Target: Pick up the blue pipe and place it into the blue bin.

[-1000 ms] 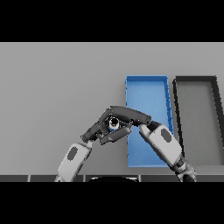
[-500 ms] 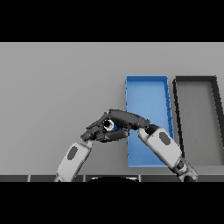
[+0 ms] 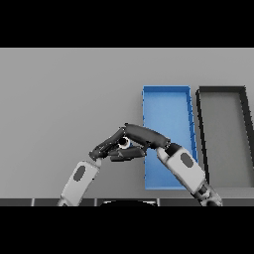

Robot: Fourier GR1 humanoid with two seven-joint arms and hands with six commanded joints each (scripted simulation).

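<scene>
The blue pipe [image 3: 125, 143] shows only as a small pale-blue end, held just above the table to the left of the blue bin [image 3: 166, 111]. My right hand [image 3: 145, 135] reaches in from the lower right, its fingers curled over the pipe and its thumb under it. From the lower left my left hand [image 3: 105, 147] comes up with fairly straight fingers whose tips rest against the pipe's left side. Most of the pipe is hidden by the two hands. The bin's inside is bare, and my right forearm crosses its lower part.
A black bin [image 3: 224, 131] of about the same size stands right beside the blue bin on its right. The grey table [image 3: 64, 99] stretches away to the left and back.
Both hands and the pipe have shifted slightly left and down over the last second. The right hand's fingers have closed a little tighter over the pipe.
</scene>
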